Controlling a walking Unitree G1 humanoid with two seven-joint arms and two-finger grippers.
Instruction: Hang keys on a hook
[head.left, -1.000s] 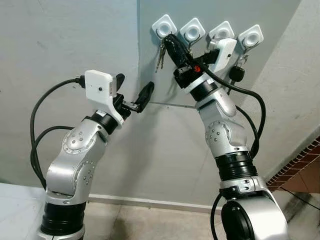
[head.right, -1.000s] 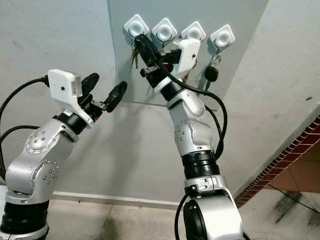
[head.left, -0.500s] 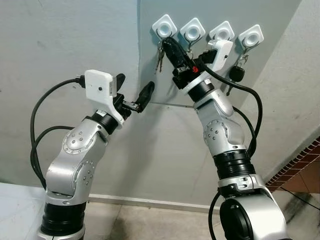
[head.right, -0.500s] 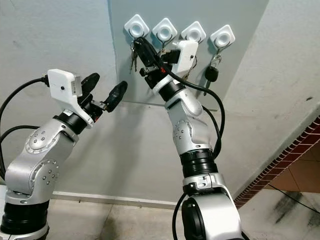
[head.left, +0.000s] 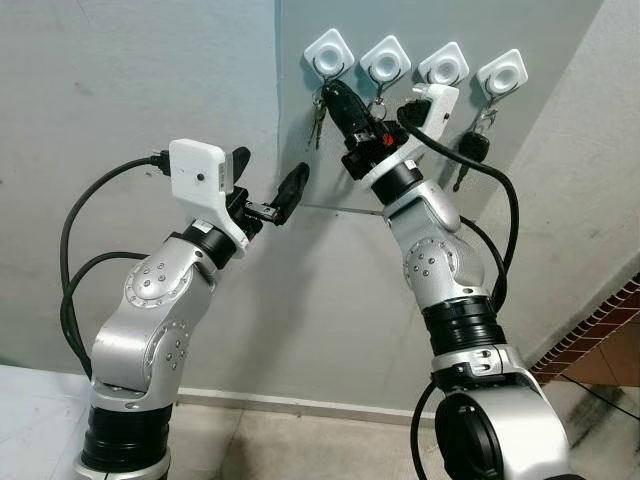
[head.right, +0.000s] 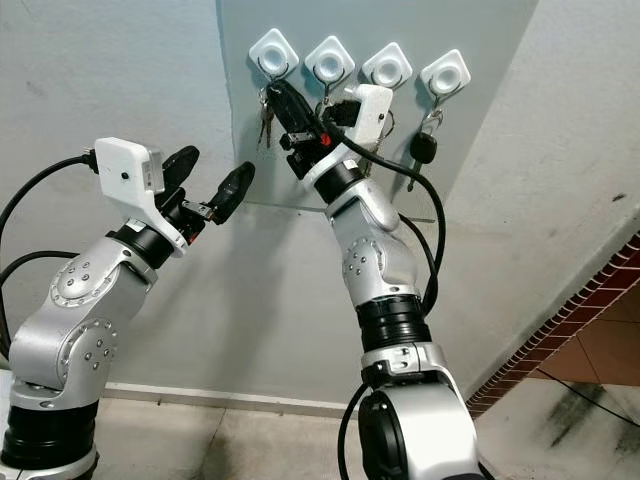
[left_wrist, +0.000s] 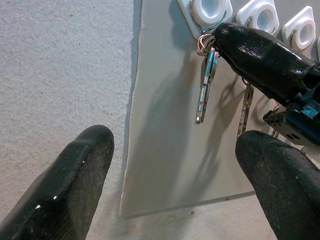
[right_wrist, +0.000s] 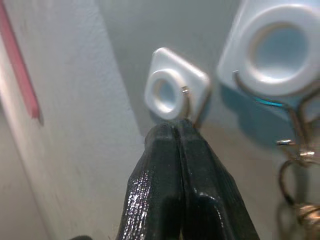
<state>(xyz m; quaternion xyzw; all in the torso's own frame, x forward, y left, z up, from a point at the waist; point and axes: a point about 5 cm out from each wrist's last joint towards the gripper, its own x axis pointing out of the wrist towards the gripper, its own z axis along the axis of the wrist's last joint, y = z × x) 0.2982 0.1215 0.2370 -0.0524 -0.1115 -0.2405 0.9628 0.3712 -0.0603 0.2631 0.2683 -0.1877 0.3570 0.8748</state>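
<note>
A grey wall (head.left: 120, 80) stands in front of me, and fixed to it is a smooth grey panel (head.left: 330, 260) carrying a row of four white diamond-shaped hooks.

My right arm (head.left: 440, 270) reaches up to the leftmost hook (head.left: 329, 52). My right gripper (head.left: 335, 92) has its two black fingers pressed together, tips just under that hook's wire. From my left wrist camera the fingertip meets the ring of a bunch of keys (left_wrist: 206, 82), which dangles straight down beneath the hook against the panel. I cannot tell whether the ring rests on the wire or is pinched between my fingers.

My left arm (head.left: 160, 320) is raised lower and to the left, its gripper (head.left: 268, 185) spread wide and holding nothing, pointing toward the panel's lower left edge.

The second hook (head.left: 385, 62) holds another set of keys, partly hidden behind my right wrist. The third hook (head.left: 443, 64) sits just above my right wrist camera. From the fourth hook (head.left: 501, 72) hangs a black car key (head.left: 472, 148).
</note>
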